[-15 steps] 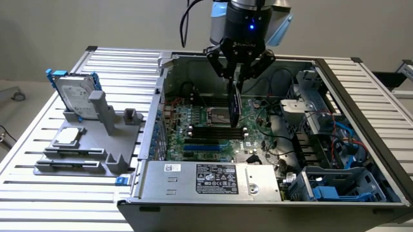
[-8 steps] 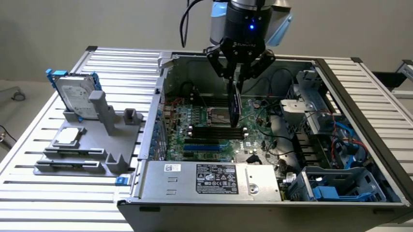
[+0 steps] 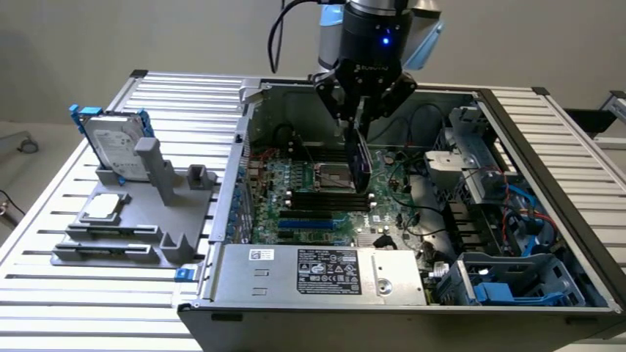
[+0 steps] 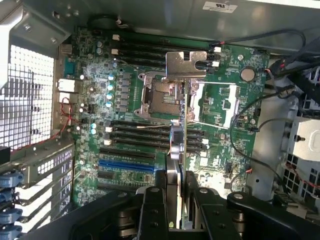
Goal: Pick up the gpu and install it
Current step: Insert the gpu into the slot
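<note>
The gpu [image 3: 360, 169] is clamped edge-on by the gripper [image 3: 358, 123] and held over the motherboard [image 3: 303, 191], at twelve o'clock of the open case [image 3: 391, 326] in the exterior view.

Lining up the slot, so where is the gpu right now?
The gpu hangs edge-on in the shut hand at the exterior view's centre, over the motherboard, beside the CPU socket and the memory slots.
</note>
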Motion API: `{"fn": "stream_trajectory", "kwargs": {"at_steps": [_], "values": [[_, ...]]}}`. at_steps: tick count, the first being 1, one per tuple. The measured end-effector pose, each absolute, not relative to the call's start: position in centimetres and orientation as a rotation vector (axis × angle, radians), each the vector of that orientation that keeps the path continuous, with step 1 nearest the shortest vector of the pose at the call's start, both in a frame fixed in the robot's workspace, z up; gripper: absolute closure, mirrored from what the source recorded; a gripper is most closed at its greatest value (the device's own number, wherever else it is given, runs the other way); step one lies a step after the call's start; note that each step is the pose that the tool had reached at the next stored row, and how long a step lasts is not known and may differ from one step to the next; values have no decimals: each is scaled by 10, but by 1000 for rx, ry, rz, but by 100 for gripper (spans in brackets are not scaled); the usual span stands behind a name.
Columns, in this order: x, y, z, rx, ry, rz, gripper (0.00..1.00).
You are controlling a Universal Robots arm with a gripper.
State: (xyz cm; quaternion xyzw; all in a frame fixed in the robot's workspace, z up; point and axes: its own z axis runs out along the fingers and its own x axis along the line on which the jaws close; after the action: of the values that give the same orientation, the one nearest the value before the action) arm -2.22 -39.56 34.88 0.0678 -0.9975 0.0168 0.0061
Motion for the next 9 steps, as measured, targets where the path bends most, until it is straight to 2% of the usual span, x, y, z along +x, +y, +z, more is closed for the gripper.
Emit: {"fn": "stream_trajectory", "kwargs": {"at_steps": [9], "values": [[-22,-396,349,468,-3097,54,74]]}}
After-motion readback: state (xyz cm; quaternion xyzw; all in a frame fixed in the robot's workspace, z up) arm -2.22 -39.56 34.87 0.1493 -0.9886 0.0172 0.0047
